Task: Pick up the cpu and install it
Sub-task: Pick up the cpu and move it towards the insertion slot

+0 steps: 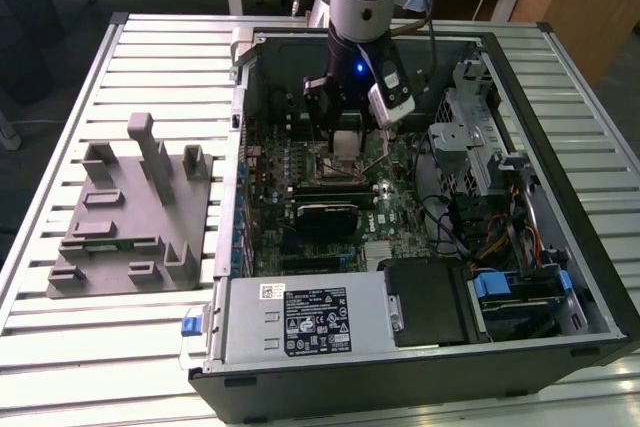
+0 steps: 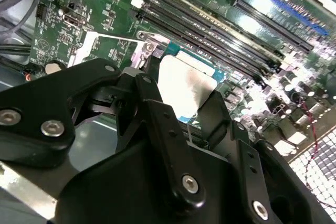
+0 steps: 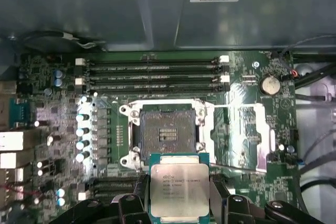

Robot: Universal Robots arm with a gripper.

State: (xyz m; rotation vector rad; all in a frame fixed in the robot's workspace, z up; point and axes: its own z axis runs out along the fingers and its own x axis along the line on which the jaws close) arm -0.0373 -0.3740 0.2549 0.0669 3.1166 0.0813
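Gripper (image 3: 179, 196) has its two black fingers (image 3: 137, 203) closed in on opposite edges of the cpu (image 3: 179, 184), so it's got a proper hold on it. In both wrist views the chip sits clamped between them, with the pale silver lid facing up and away from the motherboard (image 3: 63, 77) and the thin green rim showing around it. It's pretty much square, so I can't pick out a long axis, but its edges run parallel to the frame of the socket (image 3: 163, 132). It looks roughly level with the board too.

The chip is held up off the board, just beside the empty socket and not seated in it. The shiny metal retention plate (image 3: 252, 129) is flipped open next to the socket, and the memory slots (image 3: 152, 74) run along the socket's far side.

In the exterior view the arm is reaching down into the open computer case (image 1: 560, 277), and a grey plastic fixture (image 1: 130, 217) sits well apart on the slatted table (image 1: 60, 87), toward the exterior view's left.
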